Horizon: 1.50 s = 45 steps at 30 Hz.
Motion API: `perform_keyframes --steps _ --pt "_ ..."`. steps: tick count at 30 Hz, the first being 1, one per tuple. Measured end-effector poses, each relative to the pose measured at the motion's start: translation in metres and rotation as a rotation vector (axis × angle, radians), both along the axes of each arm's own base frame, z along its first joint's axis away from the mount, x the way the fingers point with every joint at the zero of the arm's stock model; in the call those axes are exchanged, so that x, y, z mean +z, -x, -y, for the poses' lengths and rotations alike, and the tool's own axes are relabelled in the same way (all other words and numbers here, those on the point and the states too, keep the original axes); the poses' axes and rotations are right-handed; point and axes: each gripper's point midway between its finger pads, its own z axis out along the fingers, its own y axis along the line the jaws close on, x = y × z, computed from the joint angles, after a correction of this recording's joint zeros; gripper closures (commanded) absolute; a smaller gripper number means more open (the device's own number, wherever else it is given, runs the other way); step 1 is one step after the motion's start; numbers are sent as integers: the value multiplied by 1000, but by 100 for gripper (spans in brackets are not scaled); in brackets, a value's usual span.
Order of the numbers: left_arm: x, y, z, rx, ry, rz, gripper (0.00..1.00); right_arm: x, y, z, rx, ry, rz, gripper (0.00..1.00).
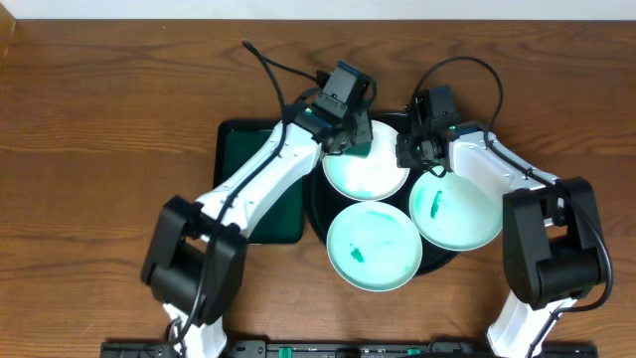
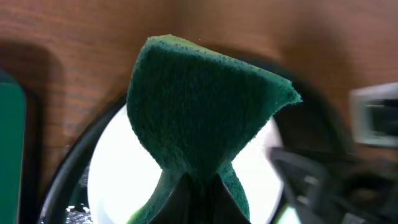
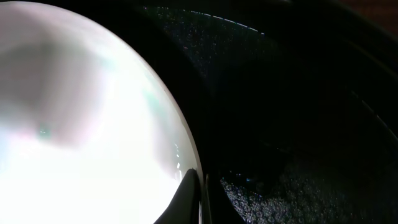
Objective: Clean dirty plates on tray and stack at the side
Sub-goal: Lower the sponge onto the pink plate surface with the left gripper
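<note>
Three white plates lie on the round black tray [image 1: 434, 263]: a back plate [image 1: 366, 177], a front plate [image 1: 374, 246] with green smears, and a right plate [image 1: 455, 211] with a green mark. My left gripper [image 1: 348, 139] is shut on a dark green sponge [image 2: 205, 106] and holds it over the back plate [image 2: 124, 180]. Its fingertips [image 2: 199, 199] pinch the sponge around its middle. My right gripper [image 1: 415, 154] is at the back plate's right rim. In the right wrist view its fingers [image 3: 200, 193] are shut on the plate's rim [image 3: 81, 137], over the wet tray floor [image 3: 298, 124].
A smaller dark green rectangular tray [image 1: 248, 169] lies just left of the black tray, under my left arm; it also shows in the left wrist view [image 2: 11, 143]. The wooden table [image 1: 99, 119] extends to both sides. Cables run behind the grippers.
</note>
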Motion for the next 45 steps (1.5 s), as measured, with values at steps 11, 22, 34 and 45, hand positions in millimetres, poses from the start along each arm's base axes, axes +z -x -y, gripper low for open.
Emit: perform_keyframes --steps 11,22,34,45 --pt "-81 11 -8 2 -115 -156 93 0 0 0 0 -1 0 99" --pt "-86 27 4 -48 -35 -253 93 0 0 -2 4 -4 0 99" --pt "-78 52 34 -147 136 -372 93 0 0 -2 6 8 3 99" --pt "16 45 26 -156 142 -151 93 0 1 -2 6 8 3 99"
